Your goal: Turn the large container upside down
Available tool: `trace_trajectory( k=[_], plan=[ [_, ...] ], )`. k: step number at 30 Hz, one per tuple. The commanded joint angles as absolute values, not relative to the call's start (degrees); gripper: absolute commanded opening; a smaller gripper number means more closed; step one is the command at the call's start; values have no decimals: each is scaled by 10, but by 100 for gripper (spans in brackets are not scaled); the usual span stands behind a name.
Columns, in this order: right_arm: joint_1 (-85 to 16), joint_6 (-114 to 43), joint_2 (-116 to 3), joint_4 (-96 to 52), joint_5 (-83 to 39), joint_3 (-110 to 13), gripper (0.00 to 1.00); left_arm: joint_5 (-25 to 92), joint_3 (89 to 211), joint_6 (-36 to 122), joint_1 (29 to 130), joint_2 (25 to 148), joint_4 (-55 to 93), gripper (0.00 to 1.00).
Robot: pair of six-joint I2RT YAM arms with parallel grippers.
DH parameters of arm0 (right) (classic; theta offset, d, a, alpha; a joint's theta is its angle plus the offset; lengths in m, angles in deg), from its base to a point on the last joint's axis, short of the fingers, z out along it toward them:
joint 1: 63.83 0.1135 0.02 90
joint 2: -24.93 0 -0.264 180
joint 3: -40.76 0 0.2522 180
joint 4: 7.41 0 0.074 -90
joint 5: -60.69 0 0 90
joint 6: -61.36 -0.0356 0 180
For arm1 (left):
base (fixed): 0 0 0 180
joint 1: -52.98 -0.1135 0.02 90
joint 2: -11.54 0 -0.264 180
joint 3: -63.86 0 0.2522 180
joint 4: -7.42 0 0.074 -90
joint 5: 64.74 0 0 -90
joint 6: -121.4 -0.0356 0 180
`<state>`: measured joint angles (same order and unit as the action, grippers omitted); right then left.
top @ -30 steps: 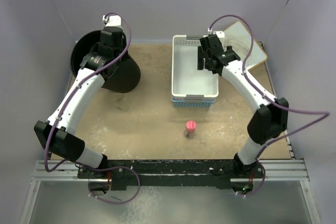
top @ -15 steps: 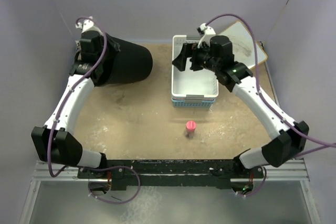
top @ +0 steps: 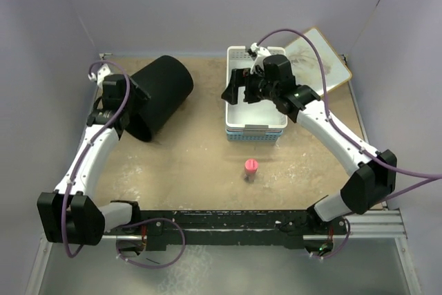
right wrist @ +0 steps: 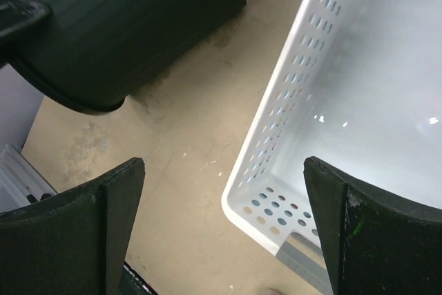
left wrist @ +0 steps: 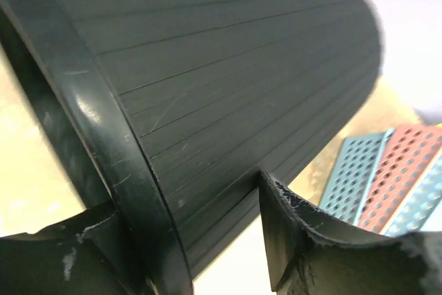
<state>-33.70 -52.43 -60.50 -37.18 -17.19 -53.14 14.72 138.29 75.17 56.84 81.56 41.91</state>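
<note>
Left fingers [left wrist: 311, 253]: half open and opening, astride the rim of the large container [top: 162, 91]; one finger is set inside the mouth, the other at the ribbed outer wall.
Right fingers [right wrist: 69, 233]: spread wide, nothing held; hung above the left edge of the white basket [top: 255, 105].
Container position: upper left of the top view, tipped over on its side above the counter [top: 193, 164]; whether the low edge of the rim bears on the counter cannot be told.
Long axis: rim at lower left by the left fingers, closed base toward upper right.
Nearer arm: left, already in contact; the right one is well apart, toward frame centre.
Judgement: inversion is taken as roughly half done; the base is yet to be swung over the rim.
</note>
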Motion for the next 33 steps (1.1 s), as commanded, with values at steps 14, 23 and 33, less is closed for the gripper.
trace_trajectory(
  k=[14,23,33],
  plan=[
    [-156,-423,-795,-383,-310,-824,100,97,1323,720,567,699,567,62],
    [-154,-424,-988,-456,-291,-1044,100,131,1301,683,568,615,610,72],
    [-184,-476,-991,-379,-277,-1003,100,134,1275,684,567,569,610,72]
  ],
)
